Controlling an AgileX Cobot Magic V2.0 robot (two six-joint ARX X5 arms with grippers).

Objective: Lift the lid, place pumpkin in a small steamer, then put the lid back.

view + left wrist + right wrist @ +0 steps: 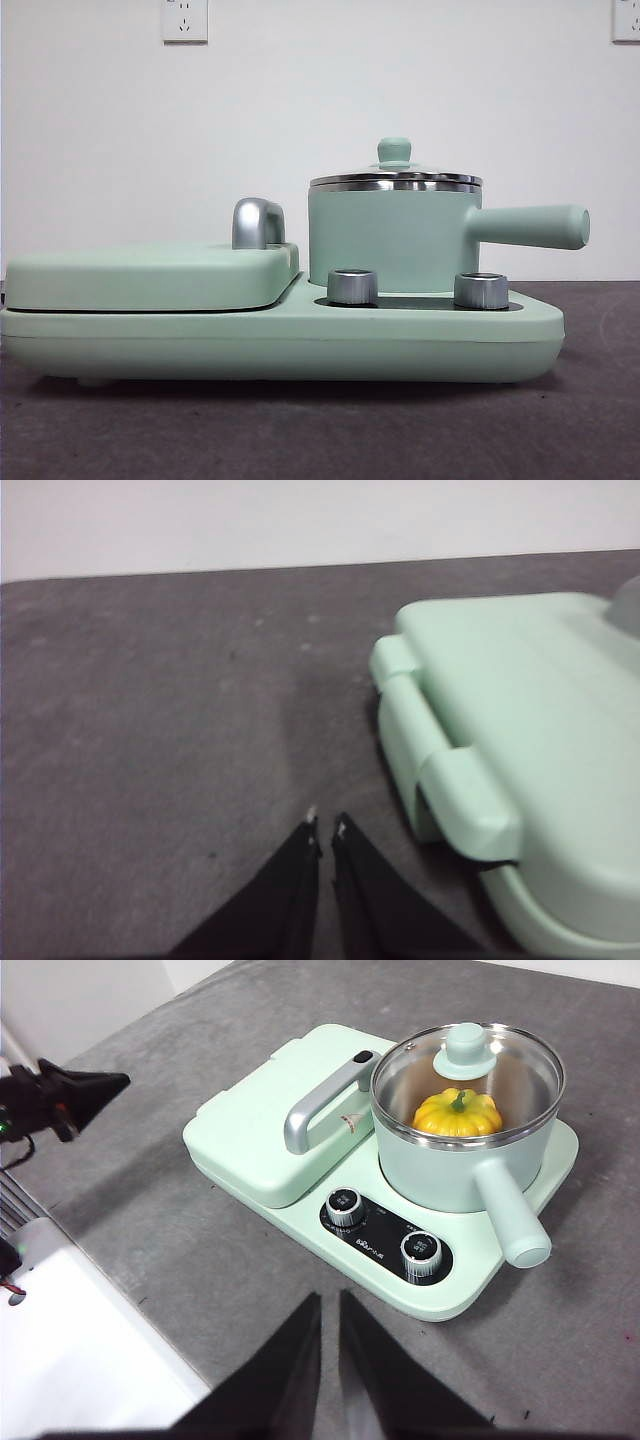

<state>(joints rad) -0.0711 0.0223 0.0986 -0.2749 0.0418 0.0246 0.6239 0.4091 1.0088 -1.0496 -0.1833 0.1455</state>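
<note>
Pumpkin (458,1112) is seen inside the small steamer (455,1165), lid (466,1055) seemingly seated.
Both grippers, left (325,825) and right (329,1302), are pressed together, the left one still moving; nothing more is called for.

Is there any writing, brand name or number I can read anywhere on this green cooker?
None is legible.
Black control panel: small white print between the two dials, too small to read.
Flat cover: small mark beside the chrome handle, too blurred to read.
</note>
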